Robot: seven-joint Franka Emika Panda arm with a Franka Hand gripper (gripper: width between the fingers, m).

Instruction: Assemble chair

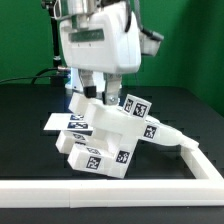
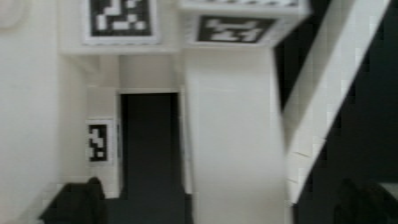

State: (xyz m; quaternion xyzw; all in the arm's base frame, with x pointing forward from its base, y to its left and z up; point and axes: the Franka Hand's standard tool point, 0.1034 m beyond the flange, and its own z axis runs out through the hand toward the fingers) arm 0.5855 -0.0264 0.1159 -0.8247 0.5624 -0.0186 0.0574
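The chair (image 1: pixel 108 135) is a cluster of joined white blocky parts with black-and-white tags, in the middle of the black table. My gripper (image 1: pixel 96 94) hangs right over its upper end, fingers down at the top part. In the wrist view the gripper (image 2: pixel 210 206) is open. Its dark fingertips (image 2: pixel 75 206) stand wide apart on either side of a long white bar of the chair (image 2: pixel 235 140). A dark gap lies between the bar and one fingertip. Two tags (image 2: pixel 121 20) sit on the far blocks. The parts under the chair are hidden.
The long white L-shaped border rail (image 1: pixel 100 190) runs along the front of the table and turns back at the exterior view's right (image 1: pixel 190 150). A thin flat white board with tags (image 1: pixel 62 122) lies at the chair's left. A green backdrop stands behind.
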